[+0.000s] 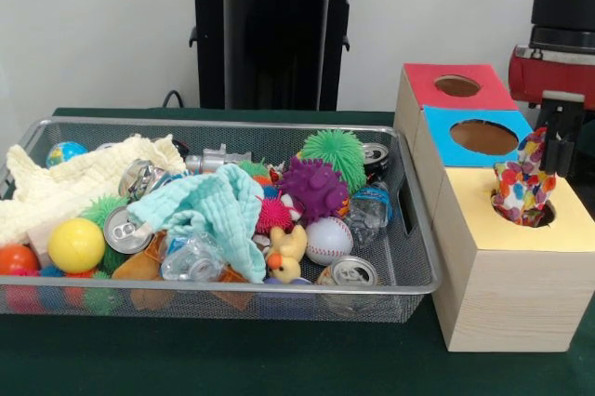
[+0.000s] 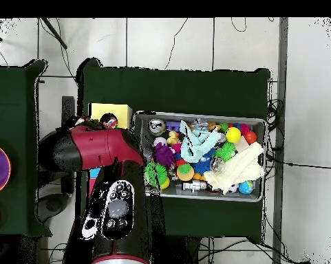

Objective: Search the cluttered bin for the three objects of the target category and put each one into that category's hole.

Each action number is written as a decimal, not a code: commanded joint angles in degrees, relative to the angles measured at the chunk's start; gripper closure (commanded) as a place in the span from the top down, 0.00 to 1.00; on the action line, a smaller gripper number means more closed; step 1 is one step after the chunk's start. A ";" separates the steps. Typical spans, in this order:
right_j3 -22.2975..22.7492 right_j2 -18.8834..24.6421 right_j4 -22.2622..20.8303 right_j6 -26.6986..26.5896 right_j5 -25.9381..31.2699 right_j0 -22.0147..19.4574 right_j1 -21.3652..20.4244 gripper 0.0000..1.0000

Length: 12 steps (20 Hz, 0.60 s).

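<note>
From the front camera I see the gripper (image 1: 561,150) low over the yellow-topped box (image 1: 511,270), beside a multicoloured patterned cloth (image 1: 522,190) that stands half inside that box's round hole (image 1: 544,214); I cannot tell whether the gripper grips it or has let go. Behind it sit the blue-topped box (image 1: 481,138) and the red-topped box (image 1: 451,87), both holes empty. The wire mesh bin (image 1: 414,229) on the green surface (image 1: 279,359) holds a teal cloth (image 1: 218,205), a cream cloth (image 1: 65,182), a baseball (image 1: 329,241), a purple spiky ball (image 1: 314,188), a rubber duck (image 1: 286,254) and drink cans (image 1: 349,272). No label is readable.

Overhead, the red arm (image 2: 99,148) covers the boxes; only the yellow top (image 2: 110,111) and slivers of the blue and red tops show beside the bin (image 2: 199,117).
</note>
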 commanded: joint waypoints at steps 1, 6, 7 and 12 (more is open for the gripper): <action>2.33 0.10 0.17 5.89 2.92 -0.11 0.74 0.00; 2.45 -0.09 0.03 5.46 3.85 -0.21 0.34 0.00; 2.56 -0.13 -0.03 5.40 3.86 -0.22 0.28 0.00; 3.14 -0.29 -0.25 5.12 4.34 -0.18 -0.26 0.00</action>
